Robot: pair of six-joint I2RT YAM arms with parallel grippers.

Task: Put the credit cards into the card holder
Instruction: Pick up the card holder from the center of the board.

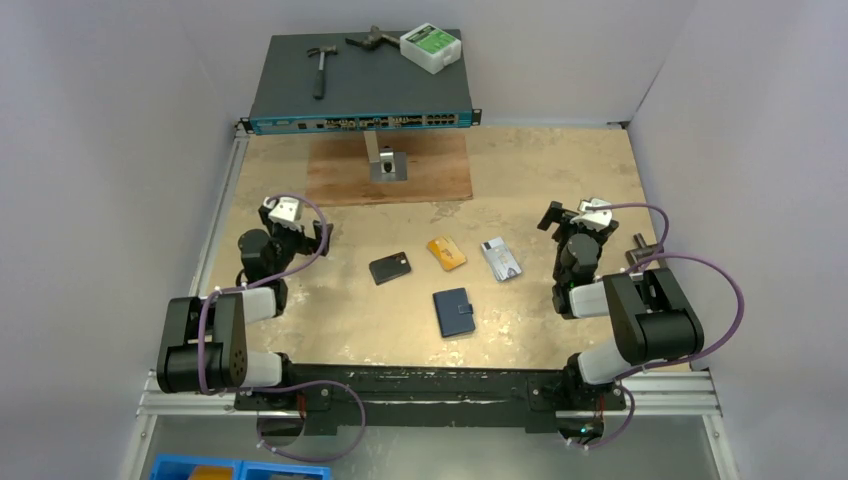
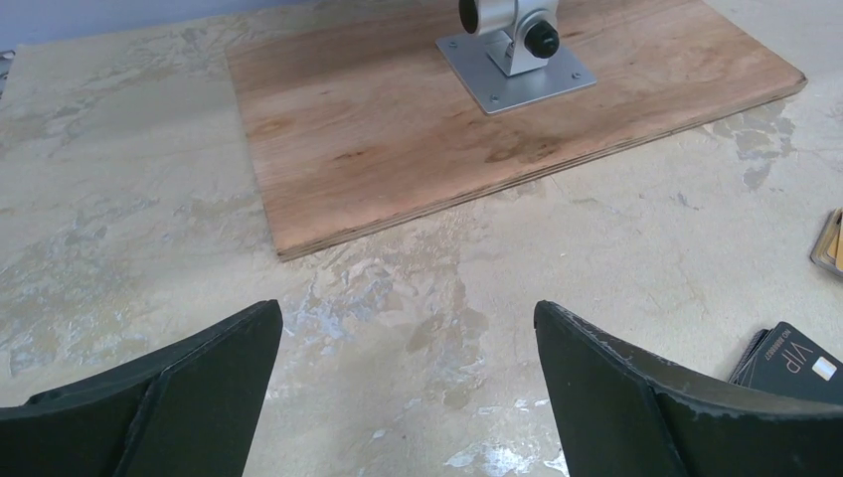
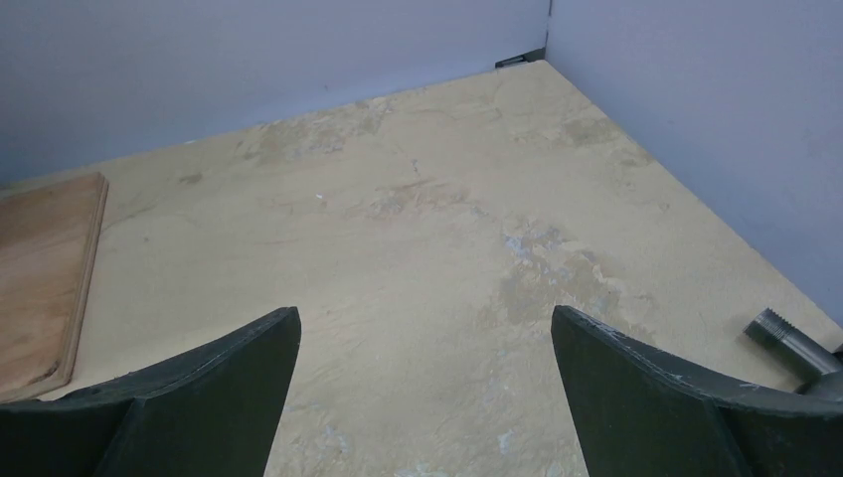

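The navy-blue card holder point(image 1: 454, 312) lies closed on the table near the front middle. Behind it lie a black card point(image 1: 390, 267), an orange-gold card stack point(image 1: 446, 253) and a silver-grey card point(image 1: 500, 258). The black card point(image 2: 795, 361) also shows at the right edge of the left wrist view, with the orange-gold edge point(image 2: 831, 241) above it. My left gripper point(image 1: 297, 222) is open and empty, left of the cards; in its wrist view point(image 2: 408, 328) only bare table lies between the jaws. My right gripper point(image 1: 577, 215) is open and empty, right of the cards point(image 3: 425, 333).
A plywood board point(image 1: 390, 168) with a metal post mount point(image 1: 385, 160) lies behind the cards. A network switch point(image 1: 360, 95) at the back carries a hammer, a tool and a white box. A metal pipe end point(image 3: 790, 338) lies near the right gripper. Walls close the sides.
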